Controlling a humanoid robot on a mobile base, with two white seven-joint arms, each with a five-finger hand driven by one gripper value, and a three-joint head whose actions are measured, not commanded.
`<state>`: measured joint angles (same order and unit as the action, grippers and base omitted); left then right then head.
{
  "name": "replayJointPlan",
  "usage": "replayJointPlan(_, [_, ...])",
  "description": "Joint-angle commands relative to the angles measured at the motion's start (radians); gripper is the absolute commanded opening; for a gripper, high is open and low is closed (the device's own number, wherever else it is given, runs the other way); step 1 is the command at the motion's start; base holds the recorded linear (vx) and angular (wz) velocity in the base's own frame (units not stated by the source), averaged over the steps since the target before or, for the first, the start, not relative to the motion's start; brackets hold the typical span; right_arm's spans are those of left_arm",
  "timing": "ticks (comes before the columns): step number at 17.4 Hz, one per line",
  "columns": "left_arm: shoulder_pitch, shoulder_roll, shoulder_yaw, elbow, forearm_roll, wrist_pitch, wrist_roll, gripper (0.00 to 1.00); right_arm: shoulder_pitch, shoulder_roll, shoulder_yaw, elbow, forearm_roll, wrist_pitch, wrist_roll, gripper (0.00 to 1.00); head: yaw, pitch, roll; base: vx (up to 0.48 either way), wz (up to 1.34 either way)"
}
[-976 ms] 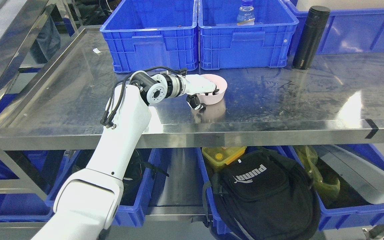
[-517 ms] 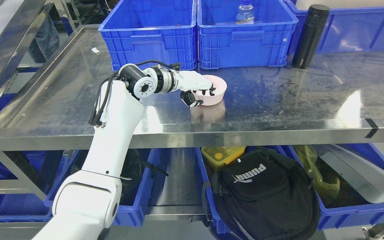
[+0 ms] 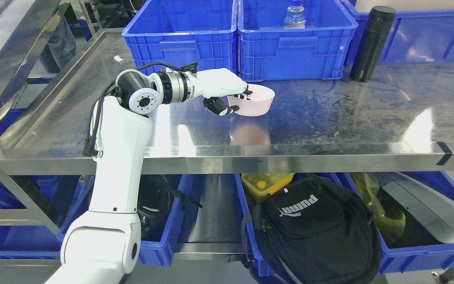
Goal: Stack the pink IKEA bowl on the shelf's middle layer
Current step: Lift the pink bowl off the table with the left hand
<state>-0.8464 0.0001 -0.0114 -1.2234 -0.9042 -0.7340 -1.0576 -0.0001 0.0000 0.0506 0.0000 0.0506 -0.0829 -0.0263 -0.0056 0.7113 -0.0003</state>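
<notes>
- Left hand (image 3: 227,92) clamped on the near-left rim of the pink bowl (image 3: 255,101): fingers (image 3: 244,94) hooked over the rim into the bowl, thumb (image 3: 217,107) pressed against the outer wall
- Bowl now lifted clear of the steel worktop (image 3: 329,118), tilted a little, its pink reflection showing as a separate patch below it; a second ago sat flat on the steel with the reflection joined to its base
- Wrist and forearm raised and drawn further left than half a second ago, elbow joint now well left of the bowl
- Whole view shifted slightly too, so crates and flask sit a little off their earlier spots in frame; no sign of those things having moved
- Bowl held just in front of the gap between two blue crates (image 3: 179,35), apart from both
- Bottle (image 3: 294,15) standing in the right crate (image 3: 296,39)
- Black flask (image 3: 372,43) upright on the worktop, well to the right of the bowl
- Black bag (image 3: 313,228) and yellow box (image 3: 266,183) on the lower level
- Right arm out of sight
</notes>
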Motion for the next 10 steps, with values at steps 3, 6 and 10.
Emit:
replayJointPlan(3, [0.017, 0.017, 0.163, -0.241, 0.111, -0.051, -0.001, 0.00, 0.022, -0.017, 0.000, -0.018, 0.000, 0.000, 0.000, 1.00, 0.0000, 0.000, 0.000, -0.014, 0.07])
replayJointPlan(6, [0.053, 0.017, 0.180, -0.251, 0.116, -0.051, 0.005, 0.00, 0.022, -0.017, 0.000, -0.018, 0.000, 0.000, 0.000, 1.00, 0.0000, 0.000, 0.000, -0.035, 0.20])
replayJointPlan(10, [0.099, 0.017, 0.169, -0.263, 0.114, -0.051, 0.007, 0.00, 0.022, -0.017, 0.000, -0.018, 0.000, 0.000, 0.000, 1.00, 0.0000, 0.000, 0.000, -0.057, 0.37])
